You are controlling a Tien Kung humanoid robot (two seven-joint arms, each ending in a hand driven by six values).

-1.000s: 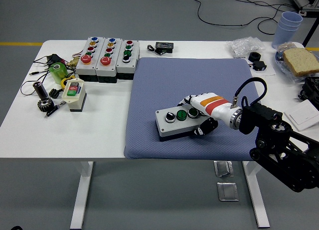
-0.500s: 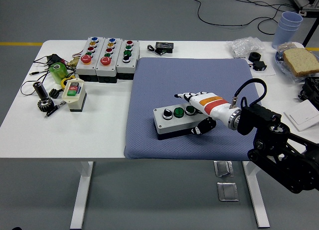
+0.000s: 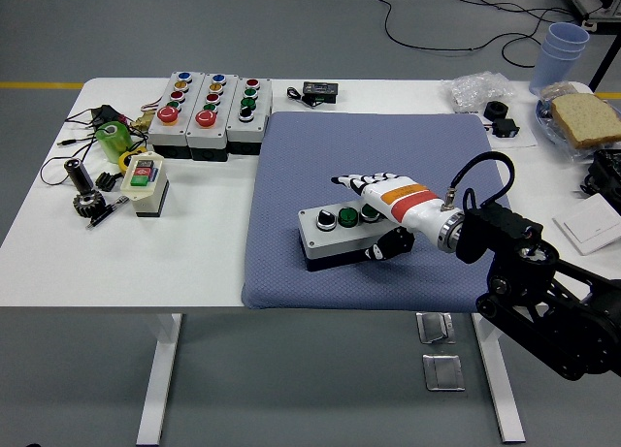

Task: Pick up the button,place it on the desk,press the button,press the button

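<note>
Grey push-button box (image 3: 340, 236) lying flat on the blue-grey mat (image 3: 369, 151), near the mat's front edge, long side running left to right and slightly tilted; one black knob and two green buttons on its top face. Right hand (image 3: 374, 214) reaching in from the picture's right on a black arm, white glove with orange and red bands at the wrist, clasped on the box's right end: fingers (image 3: 351, 184) stretched out flat over the far edge and the right-hand green button, dark thumb (image 3: 388, 245) curled against the near side. Left arm out of sight.

On the white table (image 3: 116, 263) left of the mat, well apart from the held box: three more multi-button control boxes (image 3: 209, 112) side by side at the back, a small cream switch box (image 3: 145, 183) with red and green keys, a green object, a gear and loose cables. Behind the mat, a small black device (image 3: 318, 91). At the far right, stacked blue cups (image 3: 561, 51) and slices of bread (image 3: 585, 118)
</note>
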